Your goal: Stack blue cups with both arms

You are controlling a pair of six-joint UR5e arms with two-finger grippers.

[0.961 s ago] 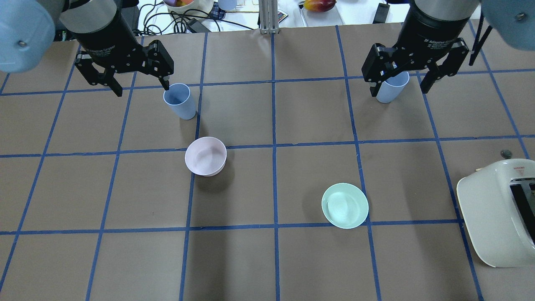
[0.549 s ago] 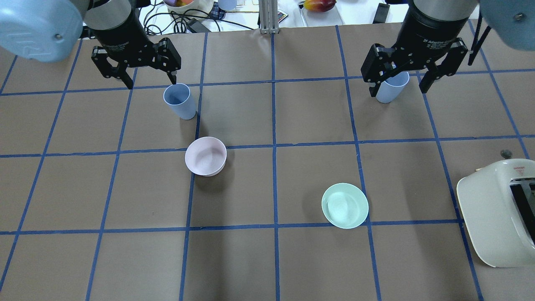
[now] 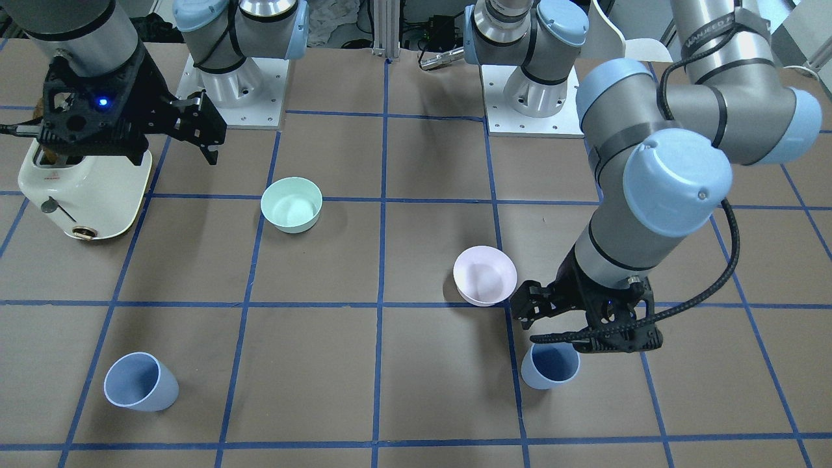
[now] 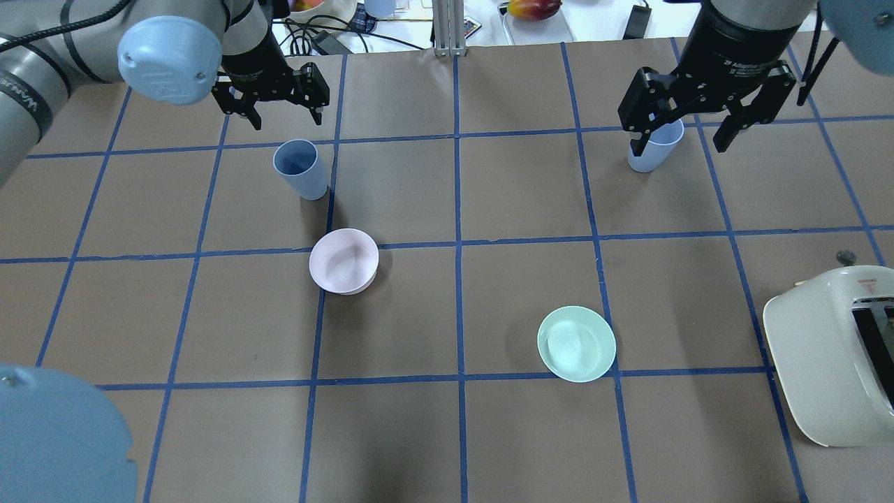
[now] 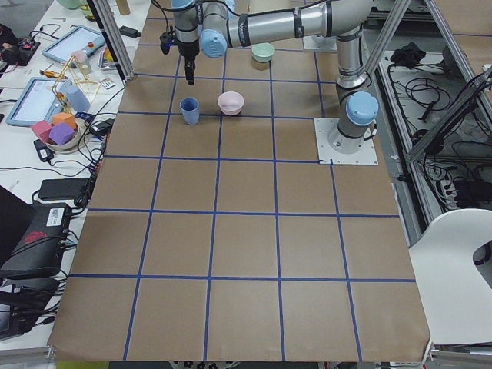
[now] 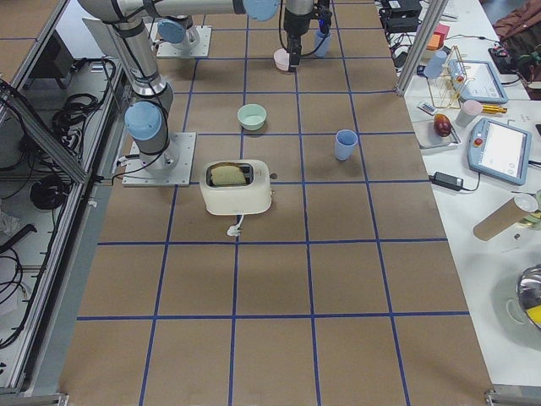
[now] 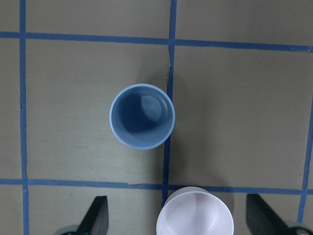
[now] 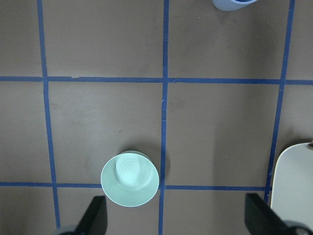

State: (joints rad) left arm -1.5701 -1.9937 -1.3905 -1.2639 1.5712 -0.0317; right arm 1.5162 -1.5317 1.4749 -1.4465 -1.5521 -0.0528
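Left gripper (image 4: 286,120): spread apart, empty, near left cup (image 4: 302,171).
Right gripper (image 4: 679,143): spread apart, empty.
Right cup (image 4: 646,159): upright on desk (image 4: 524,440).

The right gripper (image 4: 677,143) reads "2F Adaptive" — the toaster (image 4: 817,349) has an unreadable red label.

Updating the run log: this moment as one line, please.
left gripper: open, empty, near pale blue tapered plastic cup | right gripper: open, empty | second blue cup: upright, untouched | stack: not started

blue cups (image 4: 307,178) (image 4: 656,150): smooth matt plastic | table (image 4: 524,195): matt brown paper cover | toaster (image 4: 817,356): glossy cream plastic
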